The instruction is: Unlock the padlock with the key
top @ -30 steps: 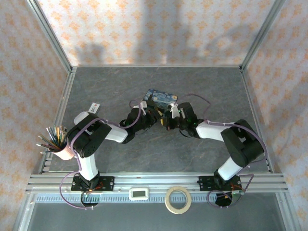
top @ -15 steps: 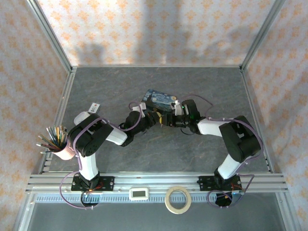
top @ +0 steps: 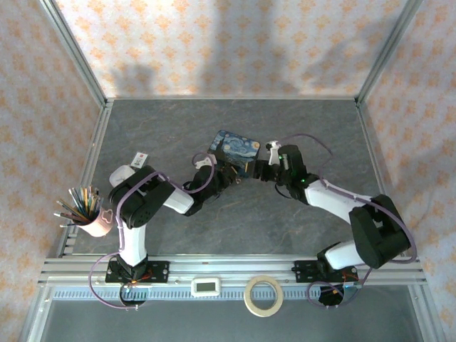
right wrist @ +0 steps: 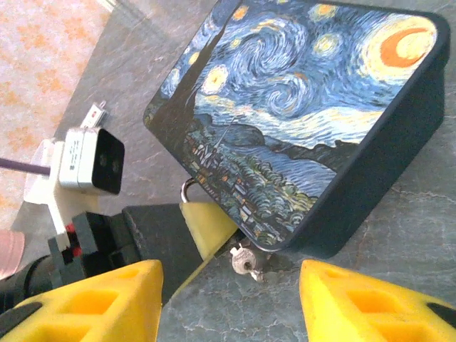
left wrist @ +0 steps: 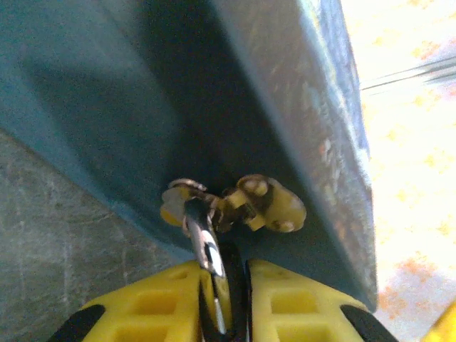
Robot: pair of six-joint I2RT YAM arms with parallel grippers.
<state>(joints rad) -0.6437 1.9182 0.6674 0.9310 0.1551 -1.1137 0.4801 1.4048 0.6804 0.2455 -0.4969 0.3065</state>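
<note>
The grey stone-look table (top: 178, 128) carries the blue starry-night tin (top: 239, 147) a little toward 12 o'clock from its centre, and both arms meet at the tin's near edge.

The left gripper (left wrist: 224, 281) comes in from the tin's 7 o'clock. Its yellow fingers are clenched on the dark padlock (left wrist: 205, 242), whose silvery shackle runs up through the tin's brass hasp (left wrist: 265, 203). The padlock hangs locked at the tin's front wall.

The right gripper (right wrist: 229, 274) faces the tin from its 5 o'clock. Its fingers are spread wide and hold nothing.

The small silver key (right wrist: 244, 262) shows at the tin's lower front edge, at 6 o'clock of the lid, just beside the left finger. Its round head points out toward the right gripper. Whether its blade sits in the keyhole cannot be told.

The step in hand looks like the key work at the lock, with the lock braced and the key let go. The next move likely calls for the right fingers to close squarely on that little head. They would then twist it while the left grip keeps the body from spinning.
</note>
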